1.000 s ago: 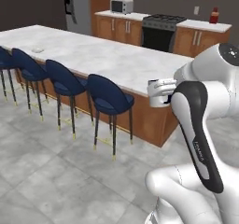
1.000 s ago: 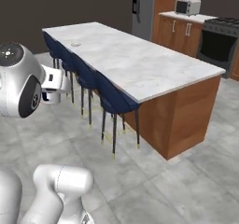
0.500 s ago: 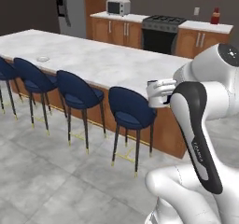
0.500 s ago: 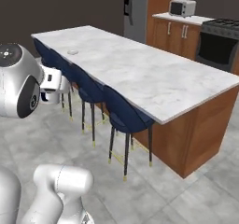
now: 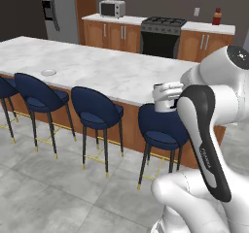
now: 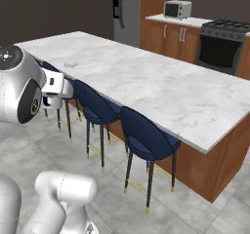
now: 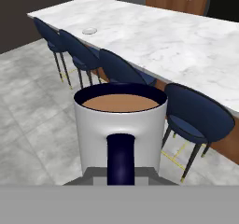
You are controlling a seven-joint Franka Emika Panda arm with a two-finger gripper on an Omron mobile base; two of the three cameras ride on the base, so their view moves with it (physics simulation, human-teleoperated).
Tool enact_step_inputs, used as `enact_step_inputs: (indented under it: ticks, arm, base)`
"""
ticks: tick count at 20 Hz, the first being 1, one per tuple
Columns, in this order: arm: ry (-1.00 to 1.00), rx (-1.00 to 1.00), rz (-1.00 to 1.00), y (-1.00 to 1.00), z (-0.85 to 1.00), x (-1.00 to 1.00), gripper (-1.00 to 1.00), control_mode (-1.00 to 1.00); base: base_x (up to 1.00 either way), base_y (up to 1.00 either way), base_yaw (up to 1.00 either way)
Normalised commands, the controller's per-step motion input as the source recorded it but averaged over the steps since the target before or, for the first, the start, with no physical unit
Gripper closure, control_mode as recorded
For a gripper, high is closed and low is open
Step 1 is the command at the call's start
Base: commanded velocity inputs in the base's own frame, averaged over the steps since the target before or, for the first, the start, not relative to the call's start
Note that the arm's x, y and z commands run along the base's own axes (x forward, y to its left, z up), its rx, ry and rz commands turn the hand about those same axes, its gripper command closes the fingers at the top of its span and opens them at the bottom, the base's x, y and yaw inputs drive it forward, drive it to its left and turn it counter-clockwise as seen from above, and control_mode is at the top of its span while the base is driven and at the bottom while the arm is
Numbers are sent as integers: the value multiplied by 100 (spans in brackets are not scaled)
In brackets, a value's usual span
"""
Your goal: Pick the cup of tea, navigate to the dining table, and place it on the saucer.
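The fingers stay hidden behind the cup of tea point(image 7: 120, 125); the saucer point(image 5: 48, 72) shows no detail.

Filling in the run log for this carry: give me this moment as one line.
phase: transport | gripper: shut on cup of tea, upright, tea inside | saucer: bare, on dining table, stool side | placed: no

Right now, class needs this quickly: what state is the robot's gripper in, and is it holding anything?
Gripper: shut on the cup of tea, carried upright with brown liquid inside, off the dining table.
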Motion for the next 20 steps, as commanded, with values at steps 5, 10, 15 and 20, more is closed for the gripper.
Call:
enact_step_inputs:
  ticks: [5, 10, 15, 20]
  arm:
    - [0, 0, 0, 0, 0, 0, 100, 100]
    - [0, 0, 0, 0, 0, 0, 100, 100]
    - [0, 0, 0, 0, 0, 0, 100, 100]
    - [0, 0, 0, 0, 0, 0, 100, 100]
  base:
    - [100, 100, -26]
    - [100, 100, -27]
    - [100, 100, -26]
    - [100, 100, -27]
